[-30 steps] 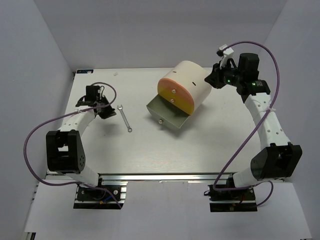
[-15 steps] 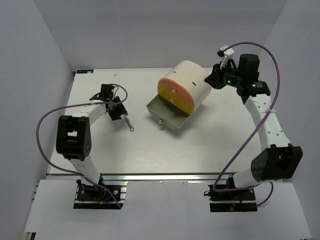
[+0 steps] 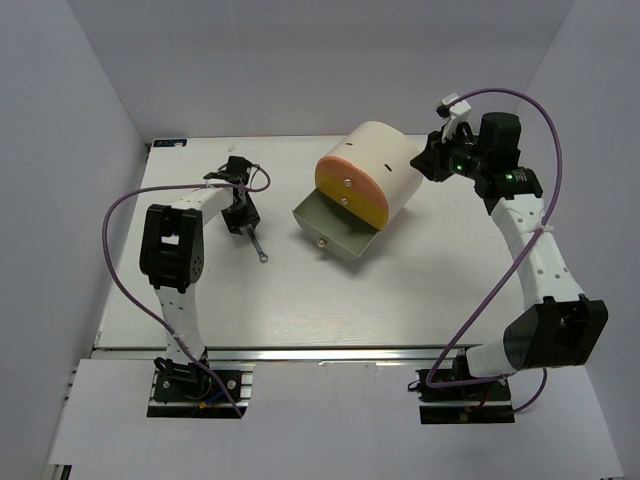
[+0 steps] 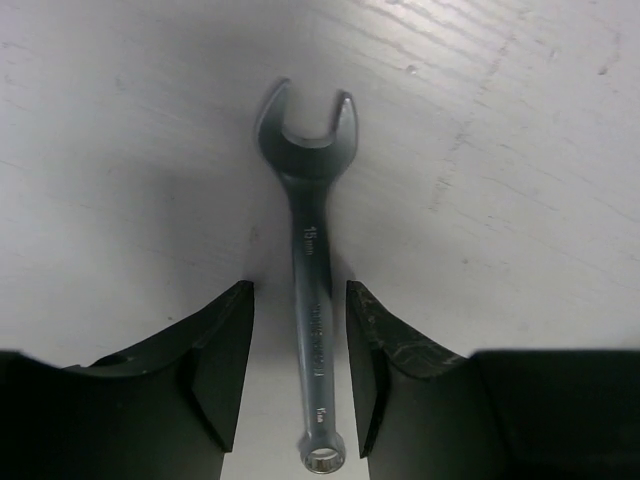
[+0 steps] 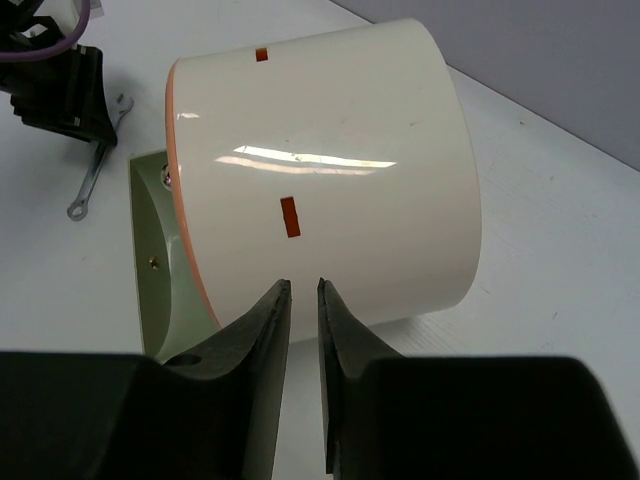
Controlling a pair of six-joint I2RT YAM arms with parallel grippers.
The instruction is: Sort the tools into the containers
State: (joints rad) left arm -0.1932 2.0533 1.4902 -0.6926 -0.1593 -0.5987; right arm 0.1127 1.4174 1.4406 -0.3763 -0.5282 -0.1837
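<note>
A small flat silver wrench (image 4: pixel 312 290) lies on the white table, open end pointing away from the camera. My left gripper (image 4: pixel 298 300) stands open astride its shaft, one finger on each side with a small gap to the metal. From above, the left gripper (image 3: pixel 240 215) covers the wrench's upper half and the ring end (image 3: pixel 262 257) sticks out. The cream drum cabinet (image 3: pixel 380 165) lies on its side, with its grey drawer (image 3: pixel 335 228) pulled out. My right gripper (image 5: pixel 303 290) hovers just right of the drum, jaws a narrow slit apart and holding nothing.
The drum's front face (image 3: pixel 352 188) shows pink, orange and yellow bands with small knobs. The right wrist view shows the drum's cream side (image 5: pixel 330 170), the grey drawer (image 5: pixel 150 260) and, far left, the wrench (image 5: pixel 95 180). White walls close in the table on three sides.
My left arm has swung right and forward over the wrench, and its jaws have gone from shut to open around the shaft. The right arm has barely moved.
</note>
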